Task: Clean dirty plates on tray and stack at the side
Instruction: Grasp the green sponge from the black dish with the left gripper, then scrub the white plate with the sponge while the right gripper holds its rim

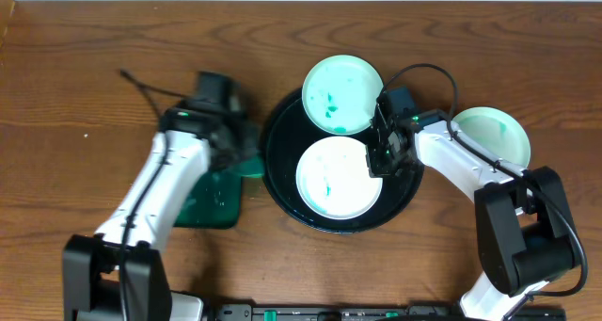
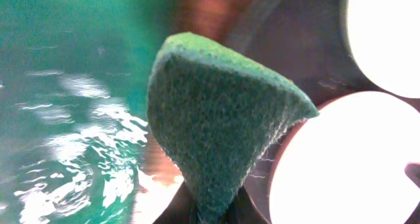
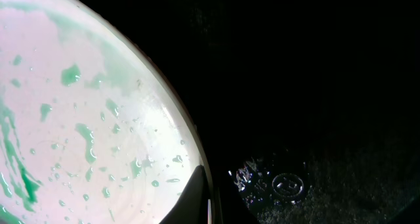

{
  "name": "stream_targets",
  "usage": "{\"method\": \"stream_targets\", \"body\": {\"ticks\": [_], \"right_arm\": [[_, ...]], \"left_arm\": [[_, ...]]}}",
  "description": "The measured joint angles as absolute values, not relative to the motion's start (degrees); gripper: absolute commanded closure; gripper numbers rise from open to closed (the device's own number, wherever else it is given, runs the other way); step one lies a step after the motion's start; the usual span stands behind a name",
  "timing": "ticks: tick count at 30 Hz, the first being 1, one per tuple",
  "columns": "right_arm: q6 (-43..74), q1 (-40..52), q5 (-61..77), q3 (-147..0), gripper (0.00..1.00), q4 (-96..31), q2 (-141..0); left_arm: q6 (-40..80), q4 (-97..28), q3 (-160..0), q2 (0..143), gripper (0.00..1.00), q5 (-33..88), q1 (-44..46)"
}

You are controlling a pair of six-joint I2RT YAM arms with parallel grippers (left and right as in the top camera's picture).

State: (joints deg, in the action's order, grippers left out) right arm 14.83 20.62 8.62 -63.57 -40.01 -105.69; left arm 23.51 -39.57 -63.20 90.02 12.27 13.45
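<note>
Cleaning is the step in hand: the left hand (image 1: 237,144) pinches a green sponge (image 2: 216,119) just beside the tray (image 1: 280,175), where the lower dirty plate (image 1: 337,180) and the upper dirty plate (image 1: 340,93) lie. A third plate (image 1: 494,133) lies on the bench (image 1: 94,57) at the right. The right hand (image 1: 382,153) is at the lower plate's rim, but I cannot tell if it grips. Next, I judge, the sponge must come over this plate.

Black tray (image 1: 279,156), smeared white plate (image 1: 339,178) inside, greener plate (image 1: 342,95) overlapping rim, tinted plate (image 1: 494,135) outside right
</note>
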Motion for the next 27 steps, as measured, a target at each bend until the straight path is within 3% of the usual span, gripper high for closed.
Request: {"method": "stream_targets", "body": {"ticks": [8, 16, 27], "right_arm": [[14.9, 20.6, 8.5, -63.6, 0.99, -39.9, -105.7], [14.9, 20.6, 8.1, -63.6, 0.99, -40.1, -105.7], [15.4, 19.9, 3.6, -63.6, 0.99, -41.1, -105.5]], "left_arm": [[31.1, -30.2, -63.2, 99.9, 0.93, 13.7, 27.9], [38.9, -17.6, -63.3, 108.6, 0.93, 21.1, 30.2], [40.5, -4.8, -65.8, 116.8, 0.93, 37.3, 32.5]]}}
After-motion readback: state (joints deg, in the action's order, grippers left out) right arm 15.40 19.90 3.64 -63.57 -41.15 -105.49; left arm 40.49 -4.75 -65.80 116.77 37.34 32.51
